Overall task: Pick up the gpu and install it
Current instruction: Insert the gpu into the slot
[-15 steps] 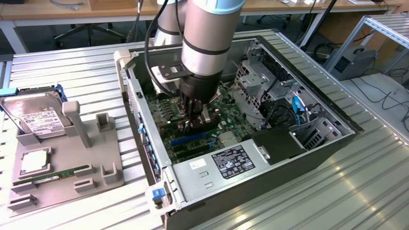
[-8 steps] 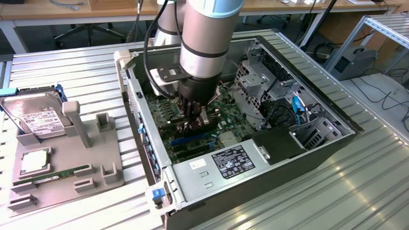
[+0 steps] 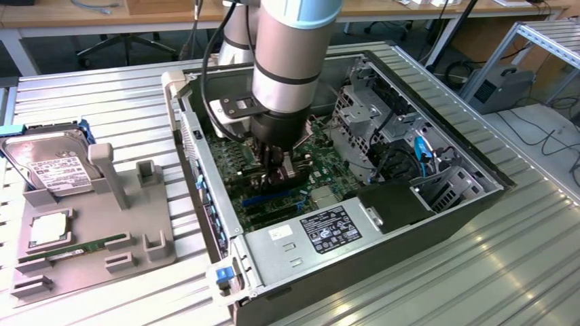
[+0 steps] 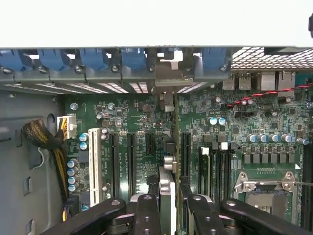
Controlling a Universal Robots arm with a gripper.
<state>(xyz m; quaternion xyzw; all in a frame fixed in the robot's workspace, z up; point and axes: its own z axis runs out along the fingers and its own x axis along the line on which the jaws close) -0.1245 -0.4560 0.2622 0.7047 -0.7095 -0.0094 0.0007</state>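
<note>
My gripper [image 3: 276,178] reaches down inside the open computer case [image 3: 471,197], low over the green motherboard [image 3: 313,153]. In the wrist view the gpu [image 4: 167,188] shows edge-on as a thin blade between my black fingers [image 4: 146,213], and the gripper [image 4: 170,208] is shut on it. The card stands upright over the row of black expansion slots [image 4: 131,161]. Its silver bracket [image 4: 172,73] sits against the case's rear wall among the blue slot clips [image 4: 93,58]. Whether the card's edge is seated in a slot is hidden by the card itself.
A grey fixture [image 3: 91,251] at the exterior view's left carries a silver hard drive [image 3: 50,163], a CPU [image 3: 47,231] and a green RAM stick [image 3: 86,246]. Inside the case are the power supply [image 3: 317,234], a drive cage [image 3: 363,115], a white slot [image 4: 94,164], the CPU socket [image 4: 266,183] and a cable bundle [image 4: 44,142].
</note>
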